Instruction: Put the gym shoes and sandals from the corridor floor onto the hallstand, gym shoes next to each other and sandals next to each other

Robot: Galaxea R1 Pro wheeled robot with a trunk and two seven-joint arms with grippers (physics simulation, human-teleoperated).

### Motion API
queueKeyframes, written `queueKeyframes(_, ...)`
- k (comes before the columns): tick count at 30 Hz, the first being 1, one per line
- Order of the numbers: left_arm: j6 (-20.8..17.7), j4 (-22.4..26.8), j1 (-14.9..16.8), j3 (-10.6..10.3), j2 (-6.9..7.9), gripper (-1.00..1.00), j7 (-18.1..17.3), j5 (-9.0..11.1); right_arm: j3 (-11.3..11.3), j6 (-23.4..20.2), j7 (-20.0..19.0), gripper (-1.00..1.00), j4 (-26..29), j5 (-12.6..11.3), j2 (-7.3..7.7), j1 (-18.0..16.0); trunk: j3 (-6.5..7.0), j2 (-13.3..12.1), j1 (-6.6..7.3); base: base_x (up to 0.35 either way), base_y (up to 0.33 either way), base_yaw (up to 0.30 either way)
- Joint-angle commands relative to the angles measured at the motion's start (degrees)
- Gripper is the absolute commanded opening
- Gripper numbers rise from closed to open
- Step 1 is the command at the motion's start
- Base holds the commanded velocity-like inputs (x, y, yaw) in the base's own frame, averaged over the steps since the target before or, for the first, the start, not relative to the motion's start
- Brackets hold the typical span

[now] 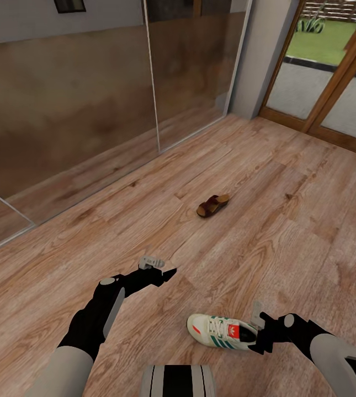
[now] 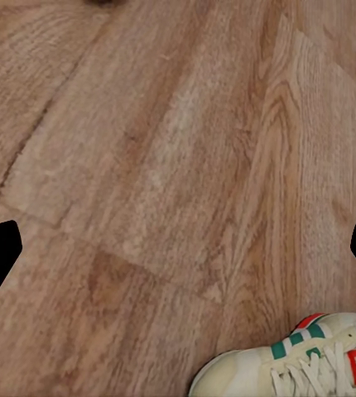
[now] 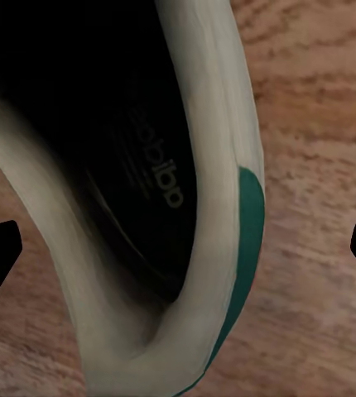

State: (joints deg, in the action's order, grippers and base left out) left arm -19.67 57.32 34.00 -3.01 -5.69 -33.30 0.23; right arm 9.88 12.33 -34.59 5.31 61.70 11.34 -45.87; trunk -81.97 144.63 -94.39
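Observation:
One white gym shoe with green stripes and a red tongue patch lies on the corridor floor just in front of me. My right gripper is at its heel. In the right wrist view it is open, with the shoe's heel collar and dark insole between the spread fingertips. My left gripper hovers over bare planks to the shoe's left. It is open, and the shoe's toe and laces show at the frame's corner. A brown sandal lies farther ahead.
A mirrored sliding-door wardrobe runs along the left side. A wood-framed glass door to a garden stands at the far right. Wood planks stretch between the sandal and the shoe.

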Motion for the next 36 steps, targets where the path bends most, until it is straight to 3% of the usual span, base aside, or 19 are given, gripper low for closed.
queueKeyframes(1,-0.5,0.1,0.0,0.1,-0.02,1.00,-0.2,0.0,0.5,0.3,-0.2,1.00,0.0,0.6,0.00,0.0,-0.04,0.0,0.01,0.000,0.000,0.000)
queueKeyframes(7,-0.5,0.1,0.0,0.1,-0.02,1.00,-0.2,0.0,0.5,0.3,-0.2,1.00,0.0,0.6,0.00,0.0,-0.10,0.0,0.01,0.000,0.000,0.000)
queueKeyframes(15,-0.5,0.1,0.0,0.1,-0.02,1.00,-0.2,0.0,0.5,0.2,-0.2,1.00,0.0,0.6,0.00,0.0,-2.34,0.1,-0.20,0.000,0.000,0.000)
queueKeyframes(36,-0.5,0.1,0.0,0.1,-0.02,1.00,-0.2,0.0,0.5,0.2,-0.2,1.00,0.0,0.6,0.00,0.0,-2.46,0.1,-0.20,0.000,0.000,0.000)
